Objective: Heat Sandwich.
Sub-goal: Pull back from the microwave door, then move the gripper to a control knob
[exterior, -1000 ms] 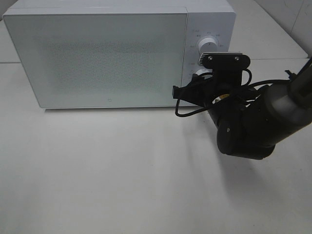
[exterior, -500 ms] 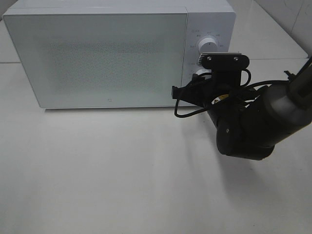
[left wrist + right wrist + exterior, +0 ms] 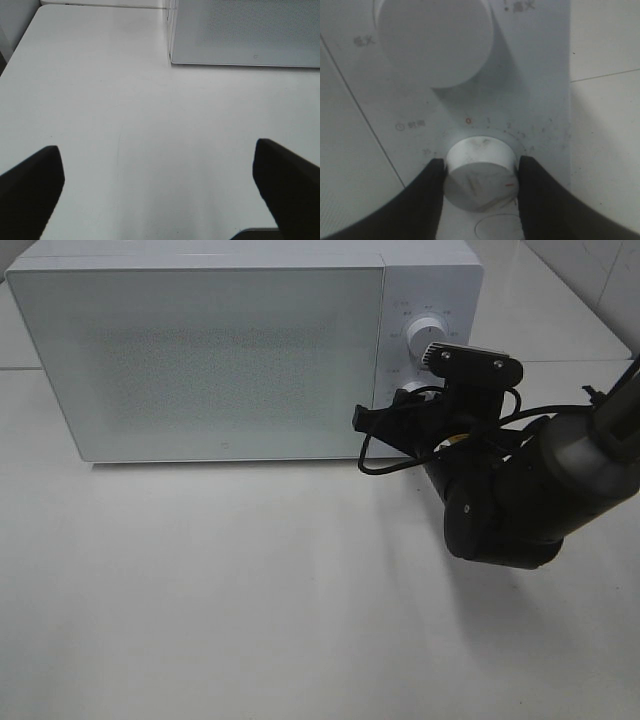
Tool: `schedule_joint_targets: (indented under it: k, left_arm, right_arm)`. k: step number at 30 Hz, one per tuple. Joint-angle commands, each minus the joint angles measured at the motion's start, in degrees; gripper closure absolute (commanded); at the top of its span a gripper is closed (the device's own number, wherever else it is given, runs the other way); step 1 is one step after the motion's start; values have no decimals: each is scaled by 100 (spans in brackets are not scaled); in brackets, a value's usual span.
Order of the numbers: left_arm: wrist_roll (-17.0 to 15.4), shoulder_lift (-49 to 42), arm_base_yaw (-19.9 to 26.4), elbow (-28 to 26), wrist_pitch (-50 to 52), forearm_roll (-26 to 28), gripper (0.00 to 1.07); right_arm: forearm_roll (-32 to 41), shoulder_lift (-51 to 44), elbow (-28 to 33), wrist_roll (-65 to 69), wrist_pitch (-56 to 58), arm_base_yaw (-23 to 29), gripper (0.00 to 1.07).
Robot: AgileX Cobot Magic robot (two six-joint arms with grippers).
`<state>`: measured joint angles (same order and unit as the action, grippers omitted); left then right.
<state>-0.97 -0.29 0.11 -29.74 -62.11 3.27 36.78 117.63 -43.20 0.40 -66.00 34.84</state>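
The right gripper, clamped on the lower knob of the microwave, should turn squarely about the knob's axis without slipping; the left gripper hangs wide open, and the sandwich is unseen, presumably behind the shut door

- A lab set up as a kitchen corner: a white household microwave stands on a bare white counter, directly ahead of the right hand.
- Its timer dial sits between that hand's fingers.
- White tiles lie beyond the hand.
- A black robot arm trails loose cabling.
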Motion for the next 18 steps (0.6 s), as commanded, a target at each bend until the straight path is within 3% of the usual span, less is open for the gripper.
schedule_joint_targets:
  k: [1,18]
  left_arm:
    - [-11,-92,23,17,86,11,9]
    - [-11,-92,23,17,86,11,9]
  right_arm:
    - [-138,-34,-40,756,-424,-23,94]
    - [-229,-34,-40,3919,-831,-23,94]
